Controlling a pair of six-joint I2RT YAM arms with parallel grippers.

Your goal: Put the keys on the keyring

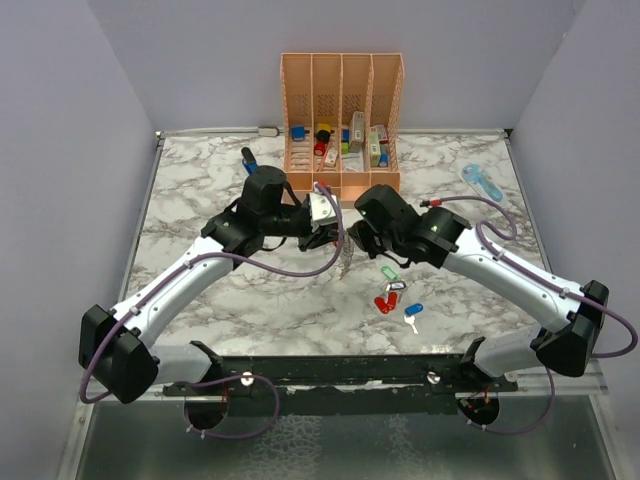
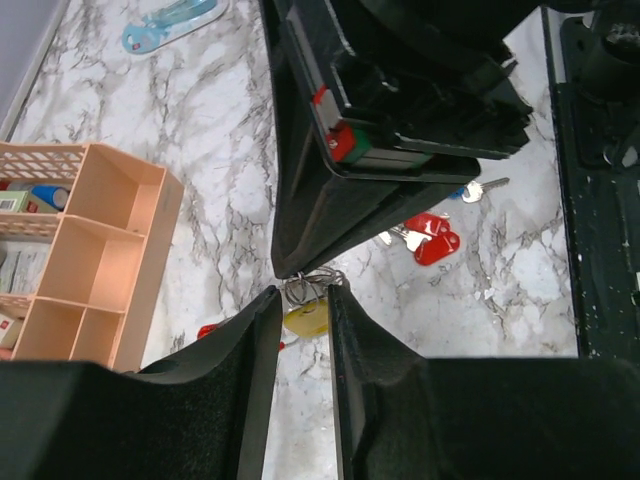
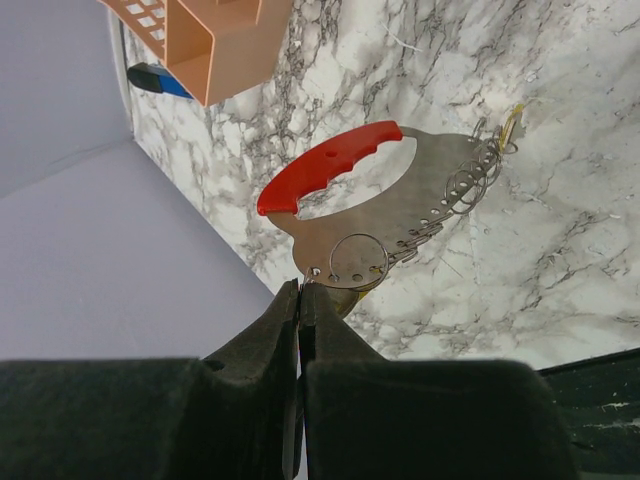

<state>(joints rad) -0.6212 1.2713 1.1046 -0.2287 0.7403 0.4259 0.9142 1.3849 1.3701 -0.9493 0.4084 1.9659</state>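
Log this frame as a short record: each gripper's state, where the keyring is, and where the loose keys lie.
left gripper: fingers apart, a yellow-tagged key showing in the gap; not gripped
right gripper: shut on the keyring, between the two arms
loose keys: green, red and blue, on the table before the right arm
rack: orange, at the table's back edge

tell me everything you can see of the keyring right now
The keyring is a flat silvery metal loop with a red grip along one side and small wire rings strung at its edge. It is held tilted over the marble table. The right gripper, shut, pinches its near end. In the left wrist view, a yellow tag hanging from a wire ring sits between the fingers of the left gripper, not clamped.
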